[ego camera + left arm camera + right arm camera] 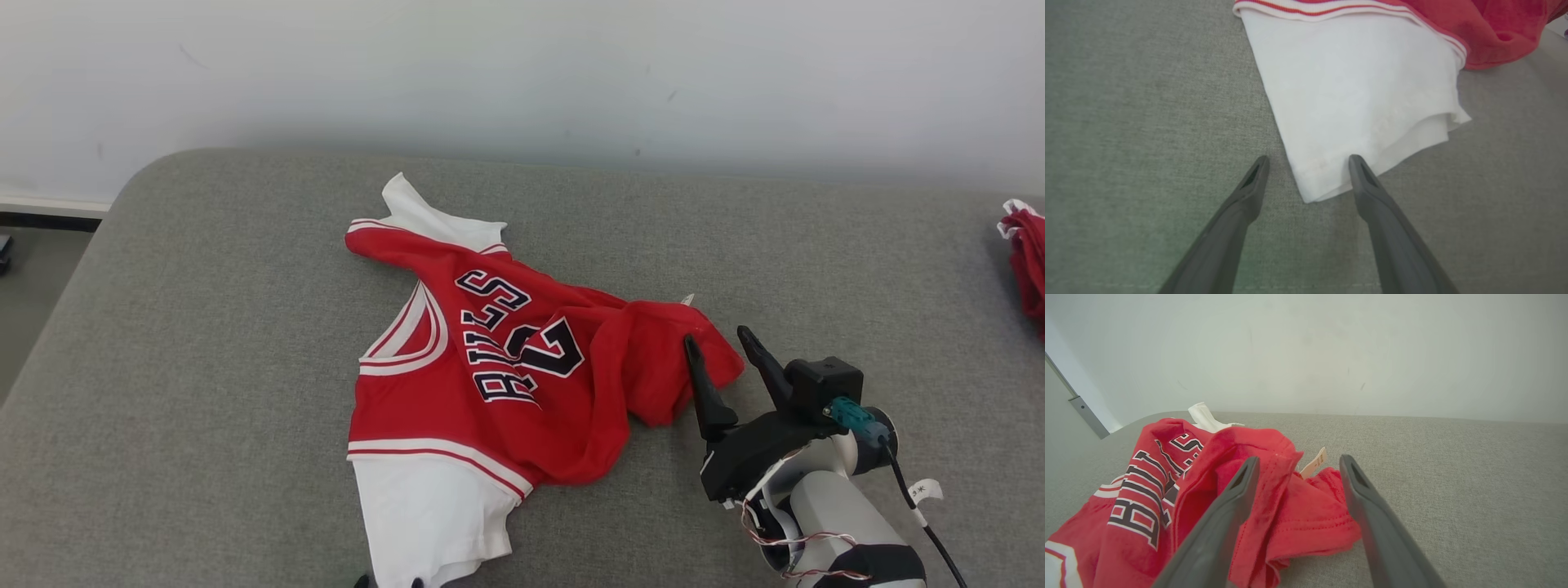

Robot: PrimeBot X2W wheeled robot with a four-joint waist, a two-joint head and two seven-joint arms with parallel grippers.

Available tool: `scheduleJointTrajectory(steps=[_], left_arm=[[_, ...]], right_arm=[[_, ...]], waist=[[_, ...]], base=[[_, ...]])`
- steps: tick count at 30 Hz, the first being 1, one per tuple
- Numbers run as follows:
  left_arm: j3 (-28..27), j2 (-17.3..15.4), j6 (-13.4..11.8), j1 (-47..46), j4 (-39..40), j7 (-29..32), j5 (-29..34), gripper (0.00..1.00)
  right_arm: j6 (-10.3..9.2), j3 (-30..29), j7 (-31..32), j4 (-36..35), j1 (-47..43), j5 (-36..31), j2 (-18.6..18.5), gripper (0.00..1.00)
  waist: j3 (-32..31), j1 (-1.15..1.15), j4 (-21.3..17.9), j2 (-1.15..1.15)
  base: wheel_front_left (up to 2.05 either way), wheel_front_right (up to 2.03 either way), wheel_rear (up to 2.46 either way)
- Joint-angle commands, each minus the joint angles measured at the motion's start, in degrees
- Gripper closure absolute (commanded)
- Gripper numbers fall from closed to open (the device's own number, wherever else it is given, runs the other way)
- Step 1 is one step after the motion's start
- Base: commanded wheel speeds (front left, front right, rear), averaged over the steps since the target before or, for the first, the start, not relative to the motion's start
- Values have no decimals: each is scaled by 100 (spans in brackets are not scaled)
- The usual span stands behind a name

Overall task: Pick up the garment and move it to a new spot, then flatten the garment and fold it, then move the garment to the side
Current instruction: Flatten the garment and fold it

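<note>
A red and white jersey (490, 367) lay rumpled on the middle of the grey bench (204, 327), its white sleeve nearest. The right hand (717, 336) sat at the jersey's bunched right edge, fingers spread wide. Another red cloth (1027, 253) lay at the far right.
</note>
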State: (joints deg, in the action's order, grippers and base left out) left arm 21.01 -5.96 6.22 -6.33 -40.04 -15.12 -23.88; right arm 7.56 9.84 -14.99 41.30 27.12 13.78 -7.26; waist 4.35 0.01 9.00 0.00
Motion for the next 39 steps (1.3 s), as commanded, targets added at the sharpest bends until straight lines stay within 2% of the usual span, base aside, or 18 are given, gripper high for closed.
scheduleJointTrajectory(steps=[1,5,6,7,8,9,16,24,31,35,39], left_arm=[[35,60,39,-93,-51,-3,41,0],[119,134,90,-214,-190,0,65,0],[141,157,106,-240,-251,19,24,6],[144,179,103,-281,-291,25,-29,58],[142,197,111,-328,-333,26,-62,74],[157,218,114,-358,-364,26,-99,100],[-25,236,121,-355,-133,4,-226,100],[-721,132,122,139,1089,-9,-96,100],[-940,-26,123,234,1895,-9,147,100],[-859,-265,124,-203,2341,105,190,100],[-700,-740,123,-1077,2724,493,109,100]], right_arm=[[-14,10,-24,44,70,38,4,0],[-14,106,-24,232,208,148,35,0],[-14,115,-24,285,239,201,47,12],[-14,120,-25,326,271,255,49,69],[-14,126,-25,373,305,312,55,90],[-14,153,-25,429,330,362,60,100],[-14,151,-24,-27,125,461,-111,100],[-14,-48,-25,-1132,-549,428,-409,100],[-14,-22,-26,-1669,-872,521,-589,100],[-14,-32,8,-1791,-690,754,-701,100],[-15,73,142,-1898,-276,805,-855,100]], waist=[[36,-1,28,0],[100,-1,80,0],[113,-1,91,0],[124,-1,104,0],[139,-1,117,0],[152,-1,125,0],[81,-1,101,0],[-170,-1,-96,0],[-283,-1,-294,0],[-219,-1,-433,0],[-9,-1,-564,0]], base=[[0,0,0],[0,0,0],[0,0,0],[0,0,0],[0,0,0],[0,0,0],[0,0,0],[0,0,0],[0,0,0],[0,0,0],[0,0,0]])
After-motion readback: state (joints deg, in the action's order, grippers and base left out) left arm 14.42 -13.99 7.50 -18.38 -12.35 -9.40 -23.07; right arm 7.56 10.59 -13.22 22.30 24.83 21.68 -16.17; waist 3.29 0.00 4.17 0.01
